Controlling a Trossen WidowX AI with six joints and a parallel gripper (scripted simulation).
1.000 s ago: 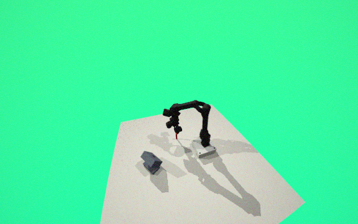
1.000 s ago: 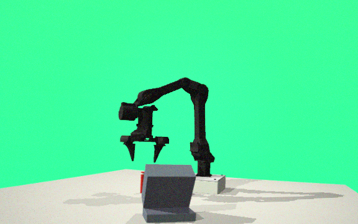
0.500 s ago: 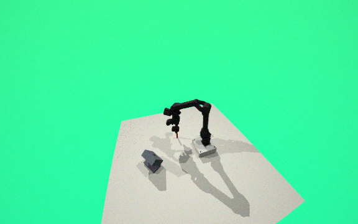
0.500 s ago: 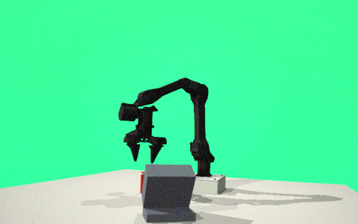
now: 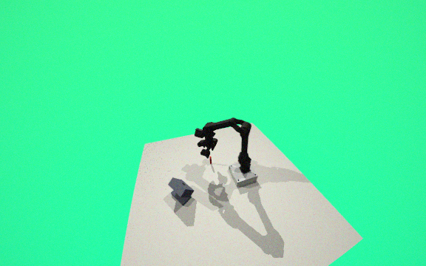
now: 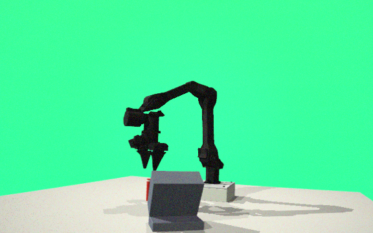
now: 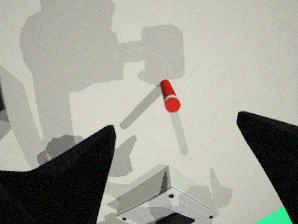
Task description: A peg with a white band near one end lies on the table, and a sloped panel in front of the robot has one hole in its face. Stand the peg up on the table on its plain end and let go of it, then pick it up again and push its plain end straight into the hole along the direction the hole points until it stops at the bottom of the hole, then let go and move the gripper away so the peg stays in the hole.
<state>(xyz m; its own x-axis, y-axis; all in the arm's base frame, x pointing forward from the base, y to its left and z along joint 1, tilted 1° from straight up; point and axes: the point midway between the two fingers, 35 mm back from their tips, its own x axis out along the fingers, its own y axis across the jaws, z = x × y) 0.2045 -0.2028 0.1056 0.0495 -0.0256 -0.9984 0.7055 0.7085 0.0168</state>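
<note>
Pale grey table [image 5: 291, 222] under everything, black arm [image 6: 207, 129] arched over it, and the slate panel [image 6: 175, 194] sits well apart from the base [image 5: 248, 179]. Gripper [image 6: 151, 163] hangs with fingers spread wide, nothing in them. Red peg [image 7: 169, 96] stands upright just below, free.
</note>
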